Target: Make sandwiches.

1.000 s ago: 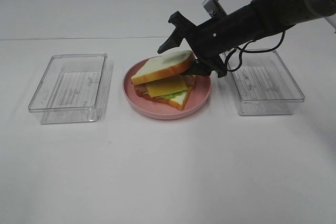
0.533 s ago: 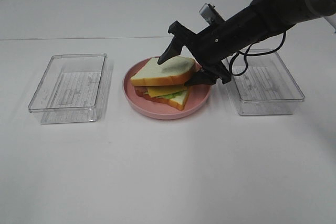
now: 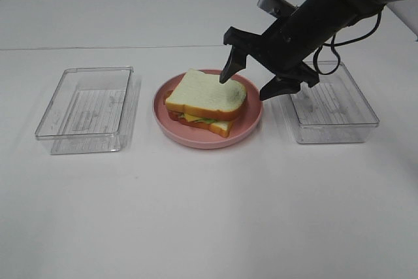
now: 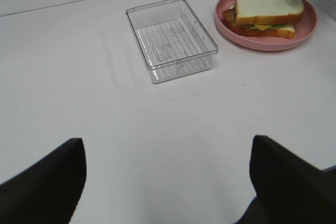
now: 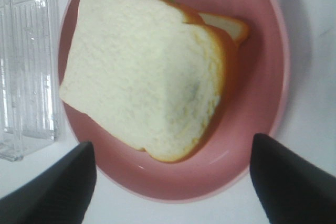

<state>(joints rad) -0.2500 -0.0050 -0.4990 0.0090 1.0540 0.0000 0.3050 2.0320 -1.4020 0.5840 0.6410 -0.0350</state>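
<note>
Stacked toy sandwich [image 3: 205, 101] of white bread with orange-brown crust on round pink plate [image 3: 251, 119] at table centre, black right gripper [image 3: 253, 80] above its 2 o'clock edge, jaws spread, holding nothing, left gripper [image 4: 167, 179] jaws apart, empty, clear plastic rectangular trays at 9 o'clock [image 3: 87, 108] and 3 o'clock [image 3: 333, 110] of the plate

Pink plate [image 3: 251, 122] between two clear trays [image 3: 85, 109] [image 3: 333, 106]

Stacked sandwich [image 3: 206, 101] flat on plate [image 3: 251, 122]
</note>
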